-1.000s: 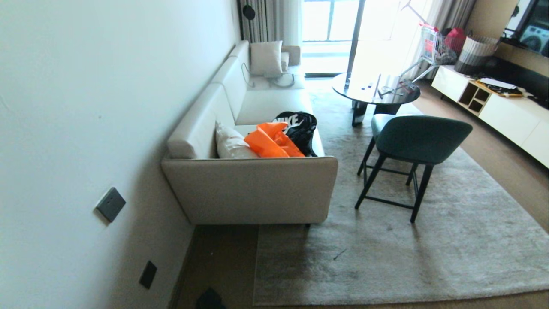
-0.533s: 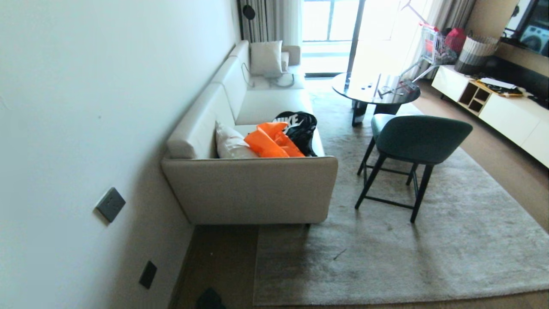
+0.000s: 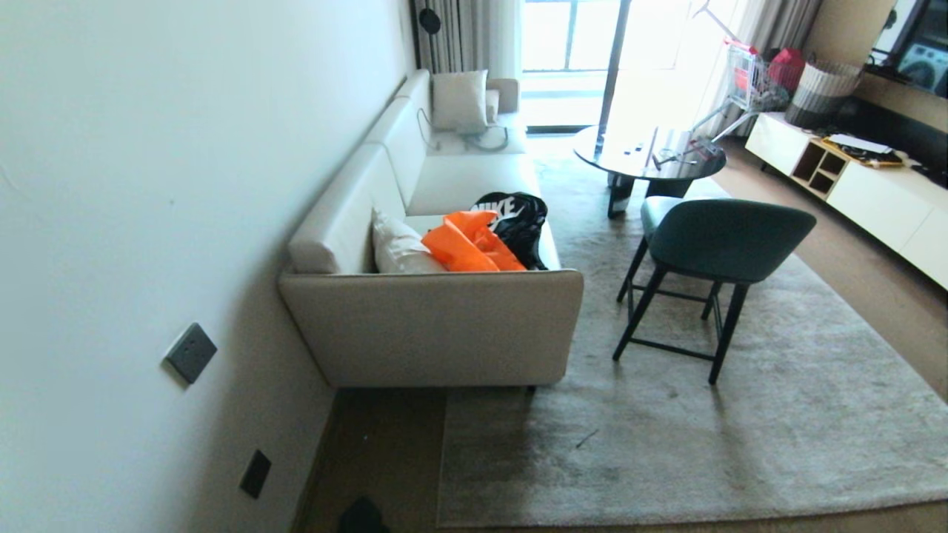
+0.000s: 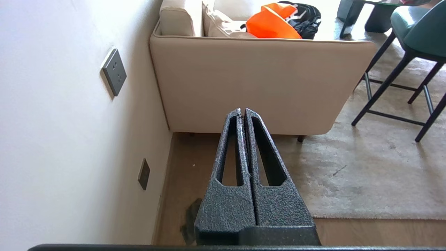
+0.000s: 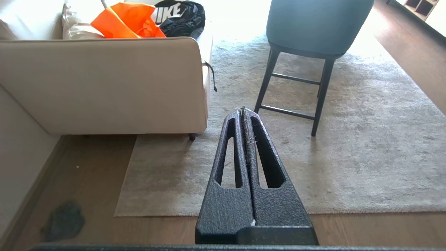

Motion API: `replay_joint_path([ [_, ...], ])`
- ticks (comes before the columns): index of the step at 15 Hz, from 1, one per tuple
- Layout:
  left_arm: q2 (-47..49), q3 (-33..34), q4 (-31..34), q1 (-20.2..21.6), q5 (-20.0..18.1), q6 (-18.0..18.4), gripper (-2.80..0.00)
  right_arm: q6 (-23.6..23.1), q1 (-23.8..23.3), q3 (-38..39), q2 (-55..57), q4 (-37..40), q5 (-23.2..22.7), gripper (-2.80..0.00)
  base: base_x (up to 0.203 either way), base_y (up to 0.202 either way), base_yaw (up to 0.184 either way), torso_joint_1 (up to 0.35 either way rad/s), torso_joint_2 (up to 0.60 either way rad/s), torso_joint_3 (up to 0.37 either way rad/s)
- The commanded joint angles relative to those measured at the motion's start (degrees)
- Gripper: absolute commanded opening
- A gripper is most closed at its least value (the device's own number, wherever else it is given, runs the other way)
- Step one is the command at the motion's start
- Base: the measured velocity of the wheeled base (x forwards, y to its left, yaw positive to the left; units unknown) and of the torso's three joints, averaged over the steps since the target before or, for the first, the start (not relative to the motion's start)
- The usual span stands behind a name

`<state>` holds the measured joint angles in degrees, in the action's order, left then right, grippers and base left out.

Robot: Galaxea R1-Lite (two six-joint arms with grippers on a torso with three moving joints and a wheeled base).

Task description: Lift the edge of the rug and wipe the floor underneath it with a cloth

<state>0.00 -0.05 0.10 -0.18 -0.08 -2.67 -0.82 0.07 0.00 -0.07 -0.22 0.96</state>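
Wall [image 3: 148, 185]: white, at far left of the head view; it carries a grey switch plate [image 3: 190, 352] and, lower down, a dark socket [image 3: 255, 473].
Cloth [image 5: 64, 220]: small dark grey rag lying flat on the floor, close to the wall's skirting, beside the near left corner of the rug but apart from it. In the head view only part of it shows at the bottom edge [image 3: 363, 516].
Floor [image 3: 378, 451]: brown wood planks, bare between wall and rug and along the rug's near hem.
Sofa [image 3: 437, 326]: beige, set along the wall, its near end panel facing the robot. On the seat lie a pale cushion [image 3: 400, 248], an orange fabric [image 3: 466, 244] and a black bag [image 3: 515, 215].
Left gripper [image 4: 243, 111]: not in the head view; in the left wrist view its fingers are pressed together, empty, held in the air and pointing toward the sofa's end panel.
Rug [image 3: 740, 414]: light grey, short pile, lying flat with its edge down; the sofa's front leg stands on it.
Right gripper [image 5: 243, 110]: not in the head view; in the right wrist view its fingers are pressed together, empty, held above the rug's near part.
Chair [image 3: 711, 244]: dark green seat on black legs, standing on the rug to the right of the sofa.
Table [image 3: 648, 152]: round, dark, glossy, beyond the chair.
Cabinet [image 3: 874, 192]: low, white, along the far right.
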Motion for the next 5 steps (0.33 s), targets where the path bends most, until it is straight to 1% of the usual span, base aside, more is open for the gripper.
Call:
replay_joint_path([
  [1,0.0,0.0,0.0,0.0,0.0,-0.1,-2.8,0.4,0.0,0.0,0.1,0.0,0.1,-2.8,0.0,0.0,0.0,0.0,0.0,0.0],
  [5,0.0,0.0,0.0,0.0,0.0,-0.1,-2.8,0.5,0.0,0.0,0.1,0.0,0.1,-2.8,0.0,0.0,0.0,0.0,0.0,0.0],
])
